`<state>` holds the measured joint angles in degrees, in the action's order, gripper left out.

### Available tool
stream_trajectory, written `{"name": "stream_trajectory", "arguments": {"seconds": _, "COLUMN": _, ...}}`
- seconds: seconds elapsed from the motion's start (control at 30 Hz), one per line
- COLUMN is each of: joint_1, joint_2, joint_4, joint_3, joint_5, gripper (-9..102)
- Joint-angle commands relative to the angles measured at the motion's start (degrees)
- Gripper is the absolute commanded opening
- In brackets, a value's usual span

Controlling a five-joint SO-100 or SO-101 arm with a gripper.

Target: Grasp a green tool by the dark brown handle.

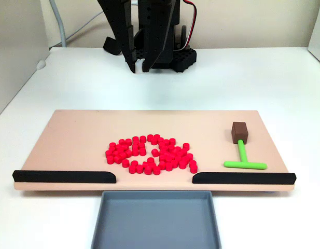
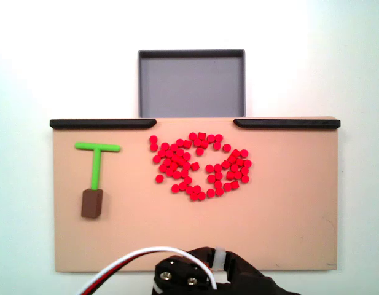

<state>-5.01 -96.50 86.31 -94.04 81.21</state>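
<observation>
Where board [image 1: 71, 135] lies: 1 green tool [image 1: 244, 162], 1 dark brown handle [image 1: 238, 132], 2 black strips [image 1: 64, 176]; tool [image 1: 138, 66] released, empty.

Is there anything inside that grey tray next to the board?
The grey tray looks empty in both fixed views; its near end is cut off in one. The red cylinders all lie on the board.

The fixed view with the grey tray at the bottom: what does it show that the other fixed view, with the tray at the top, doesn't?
The tray-at-bottom view shows the gripper hanging over the white table beyond the board, jaws a little apart.

The tray-at-top view shows the tray whole, all four walls, and the arm's white wire.

Both share the tan board, the green tool with its dark brown handle, the red cylinders and two black strips.
</observation>
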Motion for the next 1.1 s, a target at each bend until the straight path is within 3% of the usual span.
{"name": "stream_trajectory", "arguments": {"seconds": 0.0, "joint_1": 0.5, "joint_2": -0.9, "joint_4": -0.3, "joint_3": 0.5, "joint_5": -0.3, "gripper": 0}}
{"name": "stream_trajectory", "arguments": {"seconds": 1.07, "joint_1": 3.1, "joint_2": -1.5, "joint_4": -0.3, "joint_3": 1.1, "joint_5": -0.8, "gripper": 0}}
